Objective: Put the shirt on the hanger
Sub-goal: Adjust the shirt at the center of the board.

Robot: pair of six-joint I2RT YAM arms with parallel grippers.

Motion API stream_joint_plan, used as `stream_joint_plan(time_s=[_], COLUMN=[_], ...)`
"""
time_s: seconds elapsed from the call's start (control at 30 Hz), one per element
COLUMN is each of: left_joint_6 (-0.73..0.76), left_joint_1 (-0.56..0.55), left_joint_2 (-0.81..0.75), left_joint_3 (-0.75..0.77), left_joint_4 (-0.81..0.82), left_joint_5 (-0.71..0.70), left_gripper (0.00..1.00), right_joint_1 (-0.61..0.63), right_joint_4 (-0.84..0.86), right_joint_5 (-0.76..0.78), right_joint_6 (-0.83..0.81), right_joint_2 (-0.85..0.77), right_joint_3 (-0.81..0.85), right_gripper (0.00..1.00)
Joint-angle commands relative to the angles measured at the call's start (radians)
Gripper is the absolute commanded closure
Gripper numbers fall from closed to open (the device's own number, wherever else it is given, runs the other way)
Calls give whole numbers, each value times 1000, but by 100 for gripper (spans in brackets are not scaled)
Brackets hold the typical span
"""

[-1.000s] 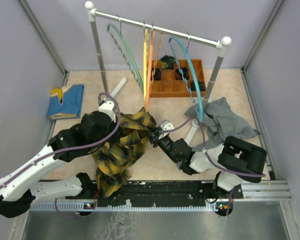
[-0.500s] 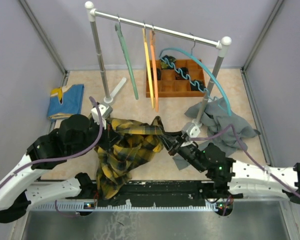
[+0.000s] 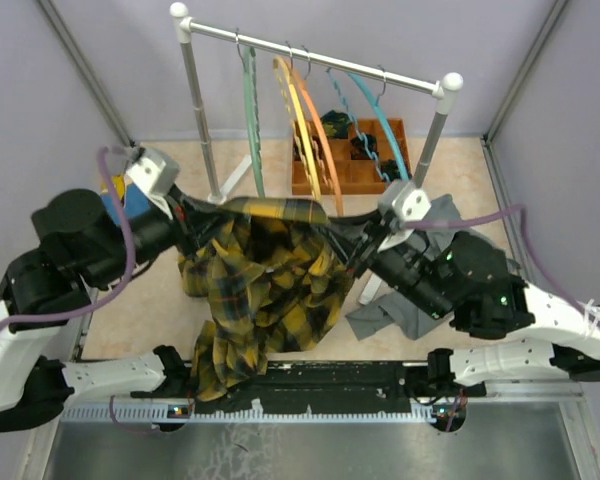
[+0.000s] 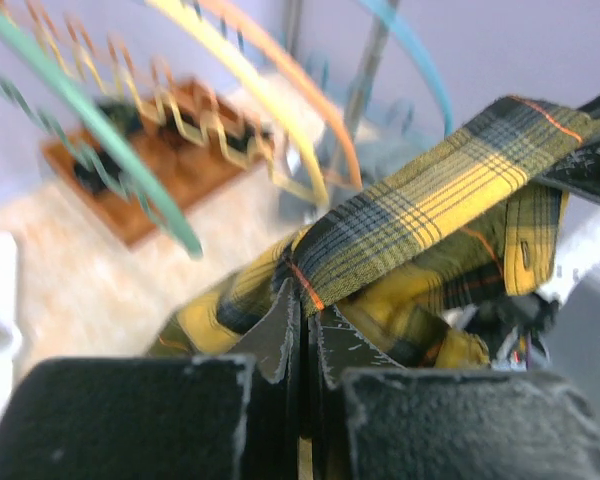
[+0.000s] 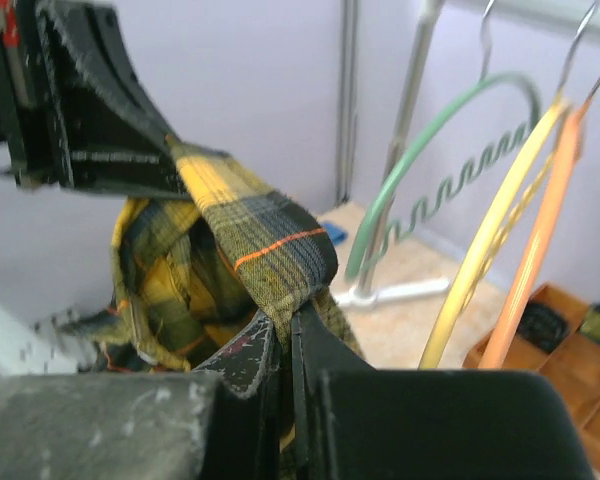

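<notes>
Left tool (image 4: 302, 312), right tool (image 5: 288, 332) each pinched tight on shirt (image 3: 270, 280) edge band; shirt stretched between them above counter (image 3: 465, 165) (tail drooping). Likely best: band taut, level, one shoulder steered onto hanger (image 3: 388, 125) tip

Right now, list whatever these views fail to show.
Grey garment: top view, right arm covers most of it.
Tray contents: top view, too small, hangers cross them.
Teal hanger: left wrist, blurred, hook cut off by top edge.
Shirt part gripped by left claw and right claw: wrist views, fabric bunched.
</notes>
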Motion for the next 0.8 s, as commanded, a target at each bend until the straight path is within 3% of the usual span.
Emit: stream_joint_plan(time_s=[0.0,0.3,0.47,0.77], left_joint_6=[142,319,383,636], left_joint_1=[0,0,0,0], left_joint_2=[101,312,379,488], left_joint_3=[226,579,670,755], left_joint_4=[114,262,368,604], left_joint_5=[-151,-248,-260,-361], left_gripper=[100,100,100,100], right_joint_1=[8,8,8,8], right_joint_4=[-93,-196,-217,-163], right_joint_5=[116,122,109,111], right_joint_6=[-150,-371,-461,-559], right_joint_2=[127,411,530,549], right_joint_3=[348,946,1188,1236], right_gripper=[100,100,100,100])
